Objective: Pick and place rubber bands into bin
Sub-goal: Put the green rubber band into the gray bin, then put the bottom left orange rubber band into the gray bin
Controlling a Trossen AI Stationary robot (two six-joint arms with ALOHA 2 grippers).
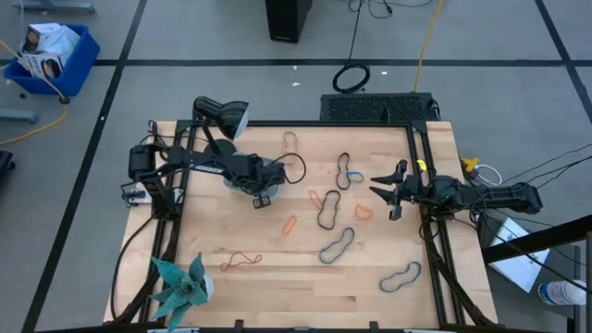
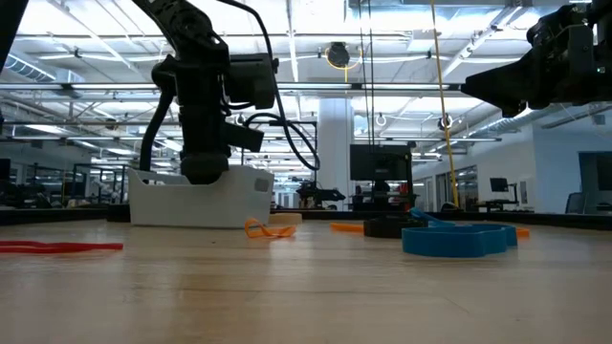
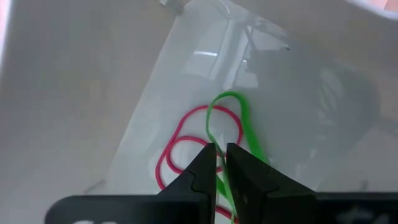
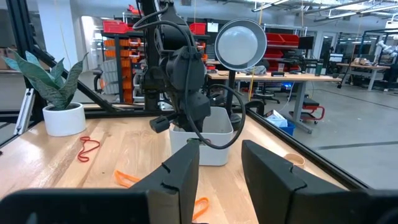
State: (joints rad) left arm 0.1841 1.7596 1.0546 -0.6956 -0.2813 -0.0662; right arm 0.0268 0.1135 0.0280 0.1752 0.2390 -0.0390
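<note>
Green band hanging over the bin, about to be let go.

Left of centre in the high view, the left tool [image 1: 262, 192] hangs over the bin [image 2: 206, 203]; its jaws stand a crack apart with a green band [image 3: 239, 124] between them, above a red band [image 3: 186, 149] lying inside. Judging by that, open wider and lift straight up so the loop drops clear. Loose bands such as the blue band [image 1: 401, 277] lie mid-desk; at right, the right tool [image 1: 392, 192] waits, empty and half open.

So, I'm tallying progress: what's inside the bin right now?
The bin holds a red rubber band and a green rubber band hanging between the left claw's fingers. The claw hides whatever lies beneath it.
</note>
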